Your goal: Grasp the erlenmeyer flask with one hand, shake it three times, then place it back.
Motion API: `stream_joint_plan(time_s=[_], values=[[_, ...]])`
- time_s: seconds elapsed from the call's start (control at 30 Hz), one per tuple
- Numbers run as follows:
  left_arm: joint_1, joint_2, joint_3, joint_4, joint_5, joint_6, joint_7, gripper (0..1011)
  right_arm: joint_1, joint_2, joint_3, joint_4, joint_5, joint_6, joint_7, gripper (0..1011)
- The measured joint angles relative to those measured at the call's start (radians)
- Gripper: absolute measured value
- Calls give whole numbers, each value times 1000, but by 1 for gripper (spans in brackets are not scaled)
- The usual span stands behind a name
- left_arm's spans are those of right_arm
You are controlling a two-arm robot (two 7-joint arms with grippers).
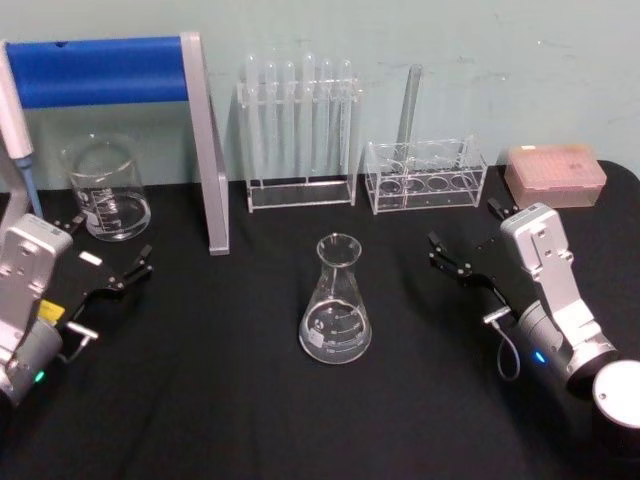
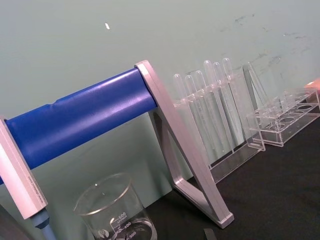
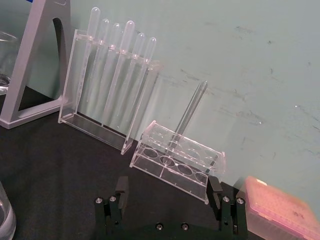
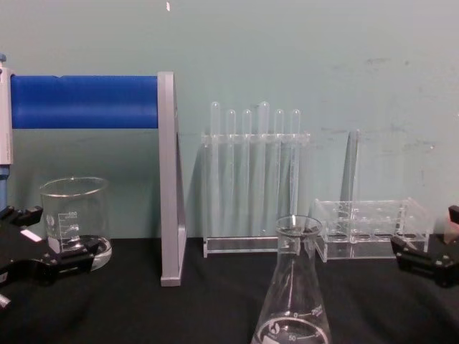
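Observation:
The erlenmeyer flask [image 1: 335, 310] is clear glass with a wide base and narrow flared neck. It stands upright on the black table, midway between the two arms, and rises large at the bottom of the chest view [image 4: 292, 304]. My left gripper [image 1: 103, 250] hovers open to the flask's left, close to a beaker, with nothing between its fingers. My right gripper [image 1: 472, 238] is open to the flask's right, well apart from it. The right wrist view has its two black fingertips [image 3: 121, 186] spread wide and a sliver of the flask [image 3: 5, 216] at the edge.
A glass beaker [image 1: 107, 190] stands at the back left beside a blue and grey stand [image 1: 205, 140]. A rack of test tubes [image 1: 298, 130] and a low clear rack [image 1: 425, 175] holding one tube line the back. A pink tip box [image 1: 555, 175] sits at the back right.

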Motion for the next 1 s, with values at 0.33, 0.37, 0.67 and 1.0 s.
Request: stream_joint_plan(time_s=[0.33,0.37,0.67,1.0], values=[[0,0,0,0,0,0,0,1001,0,0,0,-1,1,1,1,1000],[0,0,0,0,0,0,0,1001,0,0,0,-1,1,1,1,1000],[0,0,0,0,0,0,0,1001,0,0,0,-1,2,1,1,1000],[0,0,0,0,0,0,0,1001,0,0,0,-1,2,1,1,1000]])
